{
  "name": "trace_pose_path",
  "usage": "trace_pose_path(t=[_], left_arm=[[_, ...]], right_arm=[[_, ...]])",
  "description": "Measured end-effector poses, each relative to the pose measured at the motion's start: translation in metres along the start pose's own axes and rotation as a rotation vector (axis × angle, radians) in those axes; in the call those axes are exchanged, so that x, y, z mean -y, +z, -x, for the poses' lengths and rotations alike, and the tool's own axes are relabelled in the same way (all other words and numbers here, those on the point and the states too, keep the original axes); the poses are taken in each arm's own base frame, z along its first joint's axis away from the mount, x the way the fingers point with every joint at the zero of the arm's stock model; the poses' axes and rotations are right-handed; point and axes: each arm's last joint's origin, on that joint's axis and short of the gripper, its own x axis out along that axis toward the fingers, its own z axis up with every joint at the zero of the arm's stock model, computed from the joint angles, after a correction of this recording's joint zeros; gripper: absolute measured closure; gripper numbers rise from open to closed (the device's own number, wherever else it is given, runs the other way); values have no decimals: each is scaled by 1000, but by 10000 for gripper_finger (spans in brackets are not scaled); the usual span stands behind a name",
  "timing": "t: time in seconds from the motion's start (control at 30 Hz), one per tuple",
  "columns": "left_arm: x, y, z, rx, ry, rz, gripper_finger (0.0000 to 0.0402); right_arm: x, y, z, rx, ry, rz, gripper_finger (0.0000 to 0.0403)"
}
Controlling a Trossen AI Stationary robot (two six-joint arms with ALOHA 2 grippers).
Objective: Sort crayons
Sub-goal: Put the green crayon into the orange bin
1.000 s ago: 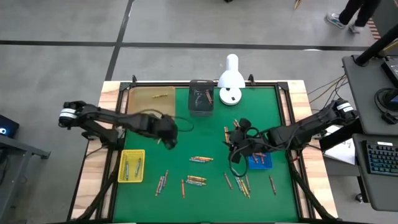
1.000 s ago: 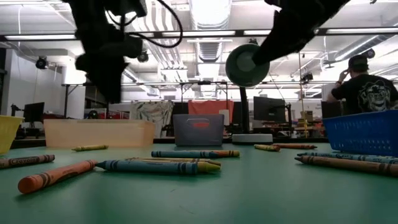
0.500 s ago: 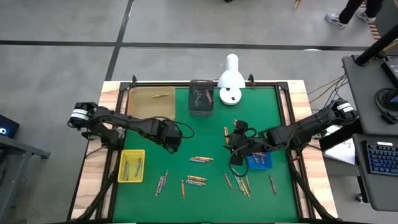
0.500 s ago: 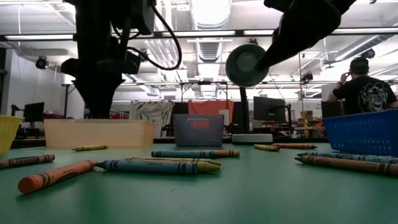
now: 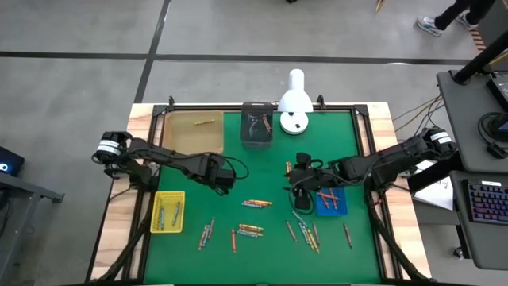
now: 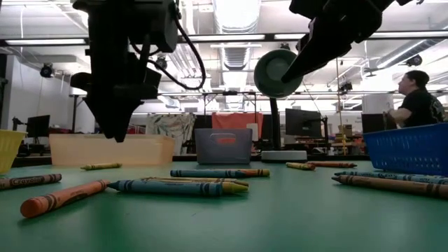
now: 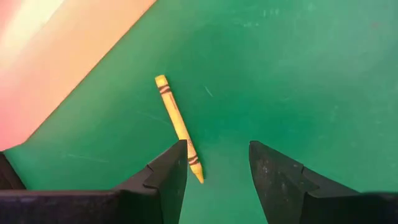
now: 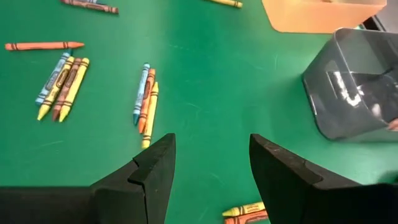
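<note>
Green felt covers the surface [image 5: 270, 159], and most of the crayons [image 5: 252, 204] lie loose across its 6 o'clock half, with a denser clutch near 4 o'clock beside the blue tray [image 5: 332, 203]; a few already sit in the yellow tray [image 5: 167, 212] at 8 o'clock, the grey bin [image 5: 257, 125] at 12 o'clock and the pale orange tray [image 5: 190, 131] at 11 o'clock. Hovering toward 9 o'clock of centre, the left pincer [image 7: 217, 171] has its jaws spread and empty over a lone yellow crayon [image 7: 179, 127], which lies aslant with its tip just beside one finger rather than centred in the gap. That offset looks like the main risk: closing from here could clip the crayon's end, so it pivots, rolls off across the felt, or gets pinched at an angle and drops on the way to a tray. Toward 3 o'clock of centre, the right pincer [image 8: 211, 168] is likewise open and holds nothing beside a tight pair of crayons, yellow and orange; since they touch, a descent there would probably nudge neighbours or lift two colours at once, spoiling the sort.
</note>
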Motion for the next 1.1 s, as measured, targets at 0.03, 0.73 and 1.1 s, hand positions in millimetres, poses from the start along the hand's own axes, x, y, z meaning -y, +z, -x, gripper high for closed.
trace_pose_path(t=[0.03, 0.73, 1.1], left_arm=[[0, -1, -1, 8, 11, -4, 247], [-28, -27, -40, 196, -63, 113, 247], [-36, -38, -61, 238, -49, 182, 247]], right_arm=[[1, 0, 0, 2, 3, -4, 209], [29, 16, -6, 132, 14, -108, 209], [29, 24, -5, 207, 18, -113, 209]])
